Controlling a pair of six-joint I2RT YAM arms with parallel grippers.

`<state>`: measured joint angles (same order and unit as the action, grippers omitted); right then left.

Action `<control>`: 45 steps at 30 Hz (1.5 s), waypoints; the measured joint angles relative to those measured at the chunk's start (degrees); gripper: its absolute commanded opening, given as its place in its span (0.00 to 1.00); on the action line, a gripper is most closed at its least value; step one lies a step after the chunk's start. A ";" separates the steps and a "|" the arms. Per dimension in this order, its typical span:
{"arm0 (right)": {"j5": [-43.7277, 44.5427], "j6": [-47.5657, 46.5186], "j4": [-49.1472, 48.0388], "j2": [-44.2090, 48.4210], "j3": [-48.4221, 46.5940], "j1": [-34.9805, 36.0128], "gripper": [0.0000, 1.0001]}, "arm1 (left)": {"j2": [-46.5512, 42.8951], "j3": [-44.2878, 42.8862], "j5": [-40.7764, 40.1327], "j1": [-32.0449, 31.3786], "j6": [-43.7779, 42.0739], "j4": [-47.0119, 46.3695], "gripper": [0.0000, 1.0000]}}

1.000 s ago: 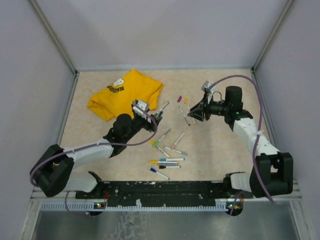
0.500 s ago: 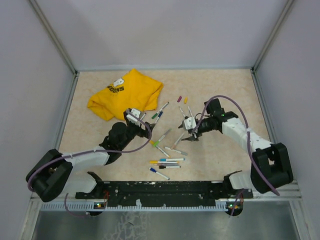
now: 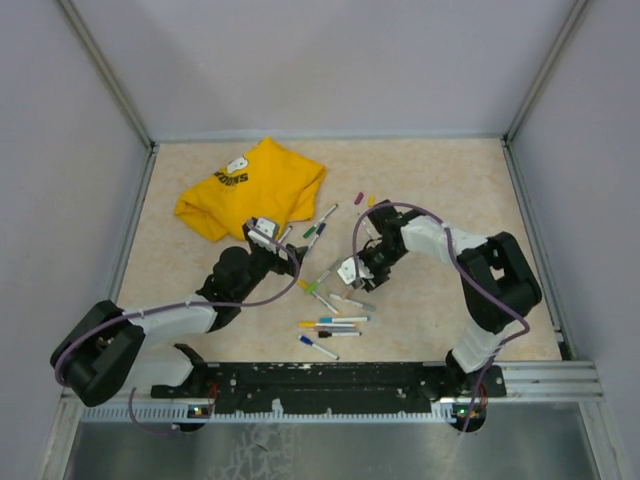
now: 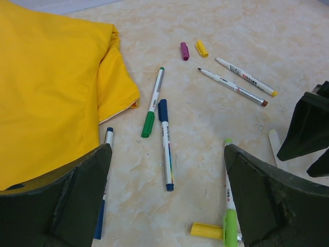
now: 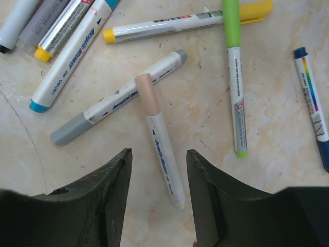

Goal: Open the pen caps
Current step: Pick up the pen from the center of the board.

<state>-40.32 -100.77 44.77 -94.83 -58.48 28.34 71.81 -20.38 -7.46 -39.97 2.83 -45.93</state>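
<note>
Pens lie scattered in mid-table (image 3: 333, 322). My right gripper (image 5: 158, 154) is open low over a white pen (image 5: 164, 154) with a beige pen cap (image 5: 146, 92); the barrel lies between the jaws, touching neither. In the top view the right gripper (image 3: 362, 284) points down-left. My left gripper (image 4: 167, 152) is open wide and empty above a blue-capped pen (image 4: 165, 144) and a green-capped pen (image 4: 153, 103). Loose pen caps lie about: purple (image 4: 184, 51) and yellow. Two uncapped pens (image 4: 234, 87) rest farther back.
A yellow T-shirt (image 3: 250, 188) lies crumpled at the back left, its edge close to my left gripper (image 3: 285, 258). A grey-capped pen (image 5: 115, 100) and several more pens (image 5: 67, 31) lie close to the right jaws. Walls enclose the table on three sides.
The right arm swung from the back right down and left to hover over the pen cluster. The left gripper drew back a little towards me and opened wider.
</note>
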 measured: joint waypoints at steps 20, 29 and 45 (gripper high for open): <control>8.79 2.49 3.45 -9.68 -7.85 3.72 0.27 | -1.62 2.08 0.07 0.35 0.35 -2.56 0.95; 10.49 5.03 4.35 -10.49 -9.07 4.66 0.11 | -1.97 2.99 0.07 0.37 0.35 -3.50 0.95; 8.70 13.05 -1.92 -0.70 -3.08 4.63 0.00 | -11.80 9.88 3.69 0.39 5.40 -8.57 0.99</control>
<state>-31.62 -87.72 42.85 -95.53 -61.56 32.97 60.01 -10.50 -3.77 -39.57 8.23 -54.50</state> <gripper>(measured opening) 0.124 0.989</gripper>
